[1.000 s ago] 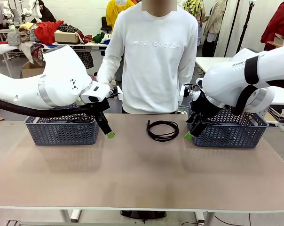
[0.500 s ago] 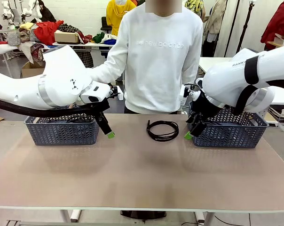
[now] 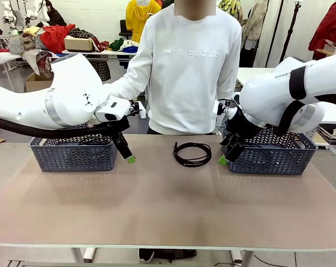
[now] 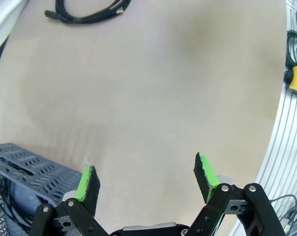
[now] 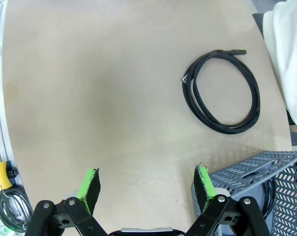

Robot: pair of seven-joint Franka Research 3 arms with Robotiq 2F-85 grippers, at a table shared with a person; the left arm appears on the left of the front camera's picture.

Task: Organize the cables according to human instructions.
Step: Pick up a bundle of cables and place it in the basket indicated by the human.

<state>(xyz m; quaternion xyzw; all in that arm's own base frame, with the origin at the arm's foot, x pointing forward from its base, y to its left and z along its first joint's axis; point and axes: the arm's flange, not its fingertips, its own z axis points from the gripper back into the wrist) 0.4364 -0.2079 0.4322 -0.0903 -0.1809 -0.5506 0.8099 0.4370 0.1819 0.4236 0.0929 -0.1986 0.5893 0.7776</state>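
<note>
Cable [image 3: 192, 153] lying loose between both baskets [image 3: 73, 153], awaiting sorting; left gripper [image 4: 146, 177] and right gripper [image 5: 146, 189] hovering wide open, holding nothing.

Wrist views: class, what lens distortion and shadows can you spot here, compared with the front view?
Left wrist view: the table edge bows into a curve. Right wrist view: a soft dark shadow falls left of the cable. Front view: straight lines, even light, faint shadows under the baskets.
</note>
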